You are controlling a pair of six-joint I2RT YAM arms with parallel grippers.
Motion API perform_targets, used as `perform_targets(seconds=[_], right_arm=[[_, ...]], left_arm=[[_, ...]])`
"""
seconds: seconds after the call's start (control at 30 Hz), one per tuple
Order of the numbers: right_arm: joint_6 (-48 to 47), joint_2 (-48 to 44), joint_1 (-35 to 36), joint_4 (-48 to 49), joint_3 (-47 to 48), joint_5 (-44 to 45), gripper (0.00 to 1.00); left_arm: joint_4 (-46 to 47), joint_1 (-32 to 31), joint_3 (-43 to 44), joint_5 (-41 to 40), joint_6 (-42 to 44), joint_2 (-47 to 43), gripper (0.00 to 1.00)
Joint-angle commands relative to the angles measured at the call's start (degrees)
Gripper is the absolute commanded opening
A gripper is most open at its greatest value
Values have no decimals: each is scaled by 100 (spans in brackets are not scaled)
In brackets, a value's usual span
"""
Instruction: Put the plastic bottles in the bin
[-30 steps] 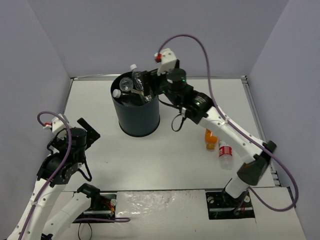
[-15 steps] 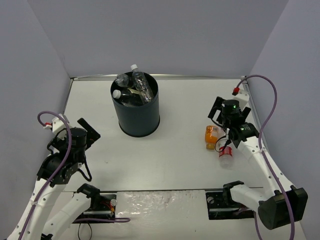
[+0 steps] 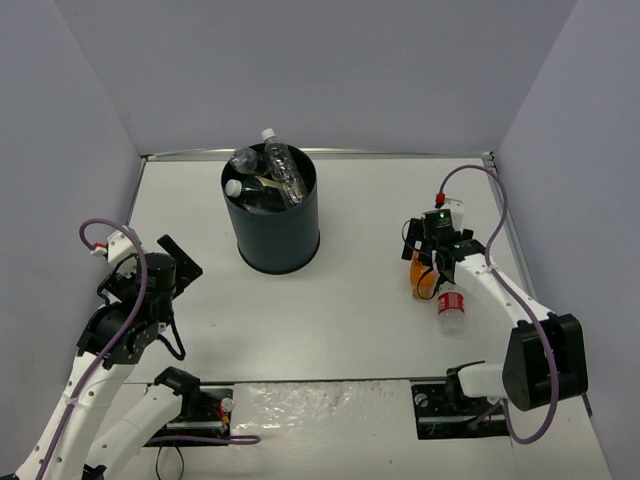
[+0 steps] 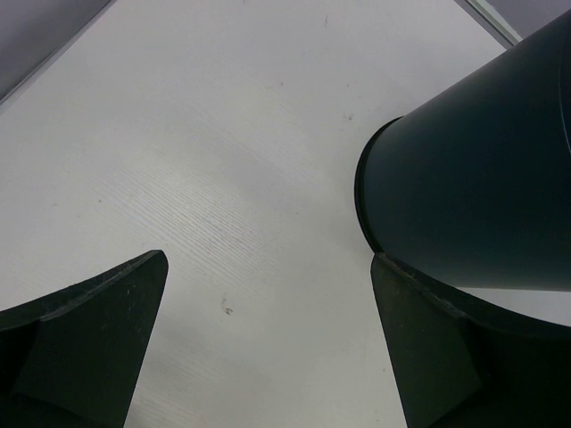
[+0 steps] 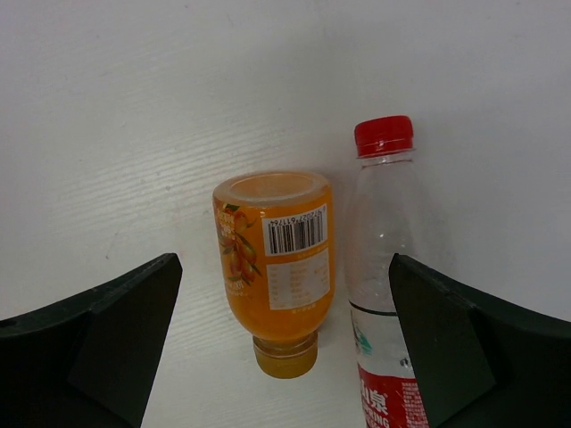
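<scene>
the right tool (image 5: 284,263), wide open and empty, hangs over the orange bottle (image 5: 273,254), whose long axis crosses its closing line.

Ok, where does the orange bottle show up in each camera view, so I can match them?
Top external: the orange bottle lies at the right side of the table.
Left wrist: not in it; only the bin and bare tabletop show.
Right wrist: the orange bottle lies at the centre, cap toward the bottom edge.
Shared landmark: the red-capped bottle lying just beside it.
</scene>
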Motion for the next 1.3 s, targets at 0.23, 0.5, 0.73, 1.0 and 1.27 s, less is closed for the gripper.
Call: perform_targets(seconds=[0.23, 0.5, 0.73, 1.0, 1.27], right_arm=[[-162, 1001, 22, 930, -135, -412, 88], [-125, 1179, 185, 950, -9, -317, 51], [-184, 977, 372, 850, 127, -350, 26], [-1275, 135, 1946, 690, 2256, -323, 23], [-2942, 1068, 3550, 2033, 4715, -1127, 24]], left_arm=[[192, -6, 140, -108, 56, 118, 97], [180, -6, 135, -99, 56, 101, 97], [167, -6, 137, -89, 47, 16, 97], [156, -6, 155, -74, 38, 4, 97], [466, -1, 828, 206, 392, 270, 97]])
